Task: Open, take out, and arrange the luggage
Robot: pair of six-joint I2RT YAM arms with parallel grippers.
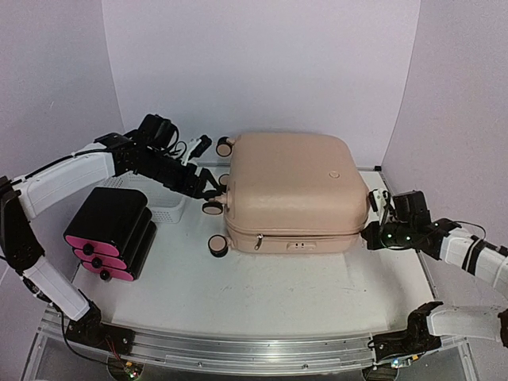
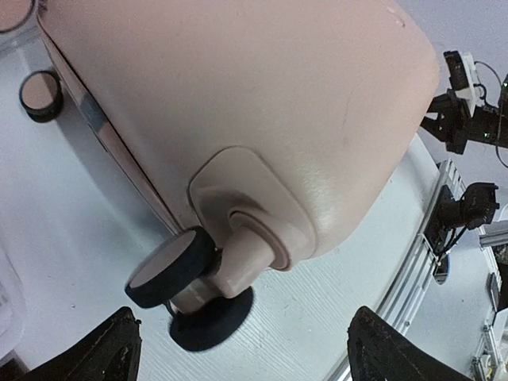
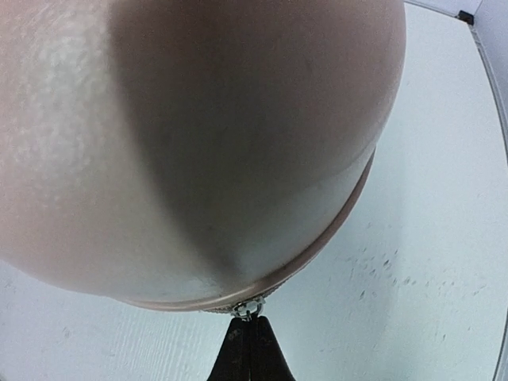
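Observation:
The luggage (image 1: 290, 190) is a beige-pink hard-shell suitcase lying flat and closed in the middle of the table. My left gripper (image 1: 208, 194) sits at its left end, open, with the fingers standing wide on either side of a black wheel (image 2: 171, 278) and not touching it. In the left wrist view the gripper (image 2: 246, 353) is just below that wheel and the shell's corner (image 2: 238, 79). My right gripper (image 1: 371, 236) is at the suitcase's near right corner. Its jaws (image 3: 248, 337) are shut on the small metal zipper pull (image 3: 248, 307) under the rounded shell (image 3: 198, 119).
A black box with three pink drawer fronts (image 1: 111, 234) stands on the left of the table. Just behind it, a white mesh basket (image 1: 163, 205) sits under the left arm. A metal rail (image 1: 238, 345) runs along the near edge.

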